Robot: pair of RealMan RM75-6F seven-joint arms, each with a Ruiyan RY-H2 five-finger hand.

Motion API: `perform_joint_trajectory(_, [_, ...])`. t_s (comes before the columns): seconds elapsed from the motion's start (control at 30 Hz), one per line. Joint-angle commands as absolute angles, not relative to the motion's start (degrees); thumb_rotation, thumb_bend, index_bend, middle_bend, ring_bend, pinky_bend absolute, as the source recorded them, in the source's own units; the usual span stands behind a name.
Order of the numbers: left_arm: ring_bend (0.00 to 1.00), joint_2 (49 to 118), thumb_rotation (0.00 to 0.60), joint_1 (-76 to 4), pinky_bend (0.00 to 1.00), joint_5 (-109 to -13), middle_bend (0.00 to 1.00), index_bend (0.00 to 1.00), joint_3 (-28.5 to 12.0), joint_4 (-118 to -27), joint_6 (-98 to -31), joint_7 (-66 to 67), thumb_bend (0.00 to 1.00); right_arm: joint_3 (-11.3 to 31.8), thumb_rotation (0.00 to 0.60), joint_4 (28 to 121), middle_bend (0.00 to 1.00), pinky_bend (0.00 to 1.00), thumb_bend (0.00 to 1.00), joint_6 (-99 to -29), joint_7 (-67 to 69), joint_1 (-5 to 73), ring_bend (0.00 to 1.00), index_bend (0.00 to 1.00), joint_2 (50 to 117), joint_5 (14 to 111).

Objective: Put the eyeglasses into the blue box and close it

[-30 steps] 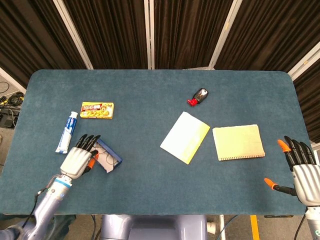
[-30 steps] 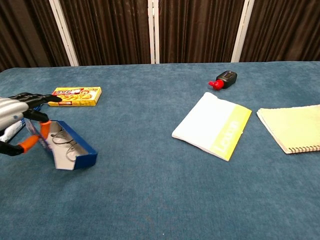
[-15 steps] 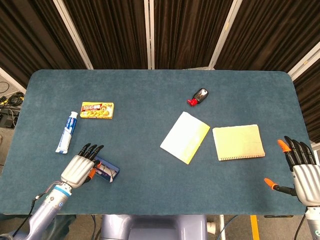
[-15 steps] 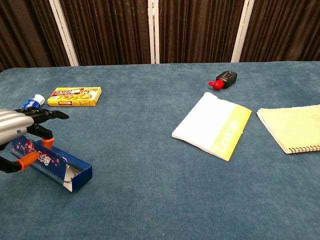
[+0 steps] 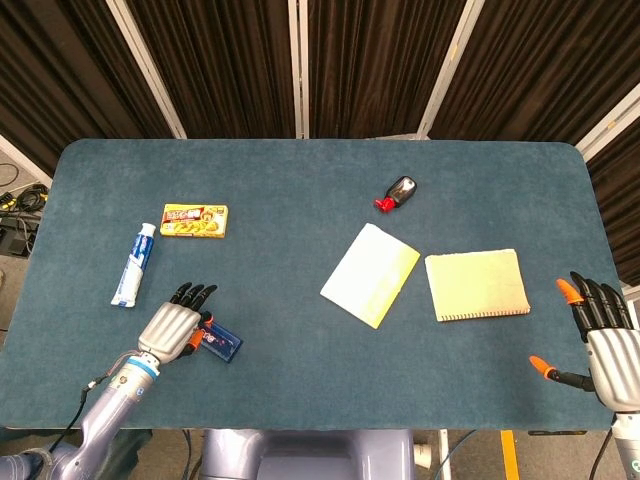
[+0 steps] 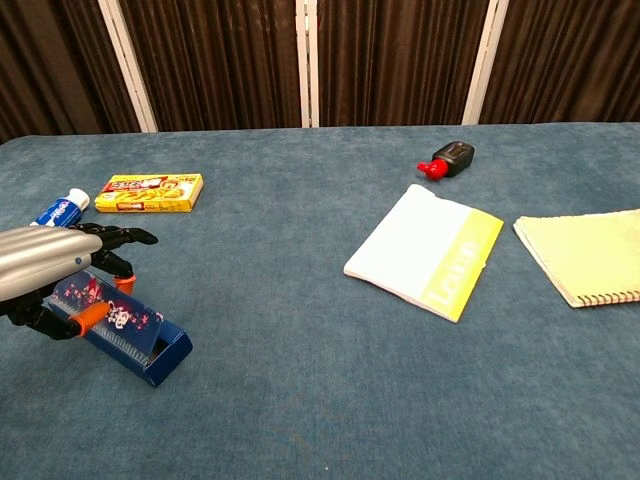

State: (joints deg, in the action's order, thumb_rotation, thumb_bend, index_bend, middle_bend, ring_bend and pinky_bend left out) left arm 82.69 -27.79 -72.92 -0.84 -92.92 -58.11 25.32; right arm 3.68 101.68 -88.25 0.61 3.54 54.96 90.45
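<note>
Chest view is showing us the left hand [image 6: 55, 265] at the left edge of the frame, lying over the blue box [image 6: 125, 330] with its fingers reaching past the far side and its thumb on the flowered lid, so we are reading it as pushing the lid shut. The box is sitting on the blue counter [image 6: 300, 380] in the lower left of the frame, its lid still partly open and its flowered top face showing. The eyeglasses are not showing in either view.

Head view is giving us the same left hand [image 5: 175, 325] in the lower left, covering most of the box [image 5: 222, 343], whose right end is sticking out beyond the fingertips. The right hand [image 5: 605, 340] is hanging at the lower right edge, off the counter's corner, released, with fingers apart and nothing in them.

Above the box we are seeing a toothpaste tube [image 5: 133, 265] and a yellow packet [image 5: 194, 220]. Right of centre a white and yellow booklet [image 5: 370, 275] is lying just beside a spiral notebook [image 5: 477, 285], and a small black and red bottle [image 5: 399, 192] is lying above them.
</note>
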Motion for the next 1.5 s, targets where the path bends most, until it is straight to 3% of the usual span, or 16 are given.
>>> perform_joint_trajectory(0.03, [0.0, 82.8, 0.6, -27.9, 0.0, -72.8, 0.0, 0.04, -1.0, -92.8, -58.2, 24.8, 0.38, 3.7, 0.6, 101.6, 0.0, 0.0, 0.0, -88.2, 0.6, 3.6, 0.0, 0.02, 55.0, 90.4])
perform_joint_trajectory(0.07, [0.0, 82.8, 0.6, -27.9, 0.0, -72.9, 0.0, 0.0, -1.1, -92.8, -58.4, 24.4, 0.35, 3.7, 0.6, 101.6, 0.0, 0.0, 0.0, -88.2, 0.6, 3.6, 0.0, 0.02, 55.0, 90.4])
perform_joint_trajectory(0.4, [0.0, 80.9, 0.6, -27.5, 0.0, -76.0, 0.0, 0.0, -1.0, -93.3, -60.4, 20.0, 0.27, 3.6, 0.6, 101.7, 0.0, 0.0, 0.0, -88.3, 0.5, 3.5, 0.0, 0.02, 55.0, 90.5])
perform_joint_trajectory(0.63, [0.0, 77.4, 0.6, -28.8, 0.0, -76.8, 0.0, 0.0, 1.5, -93.2, -55.4, 18.5, 0.26, 3.6, 0.6, 101.8, 0.0, 0.0, 0.0, -88.2, 0.3, 3.5, 0.0, 0.02, 55.0, 90.5])
perform_joint_trajectory(0.93, [0.0, 81.1, 0.6, -30.4, 0.0, -74.9, 0.0, 0.01, 0.9, -89.2, -52.9, 19.1, 0.26, 3.7, 0.6, 101.7, 0.0, 0.0, 0.0, -88.0, 0.5, 3.6, 0.0, 0.02, 55.0, 90.2])
perform_joint_trajectory(1.1, [0.01, 82.4, 0.6, -30.8, 0.06, -74.8, 0.0, 0.1, 0.5, -88.0, -53.2, 19.2, 0.27, 3.7, 0.6, 101.7, 0.0, 0.0, 0.0, -88.0, 0.7, 3.6, 0.0, 0.02, 54.9, 90.1])
perform_joint_trajectory(1.27, [0.14, 83.1, 0.6, -31.2, 0.22, -73.8, 0.15, 0.31, 0.4, -87.6, -52.7, 20.5, 0.28, 3.8, 0.6, 101.6, 0.0, 0.0, 0.0, -87.9, 0.8, 3.6, 0.0, 0.02, 55.0, 90.0])
perform_joint_trajectory(1.5, [0.22, 83.2, 0.6, -31.1, 0.28, -72.8, 0.24, 0.43, 0.4, -87.7, -53.1, 21.4, 0.3, 3.8, 0.6, 101.6, 0.0, 0.0, 0.0, -87.9, 0.8, 3.6, 0.0, 0.02, 55.0, 90.1])
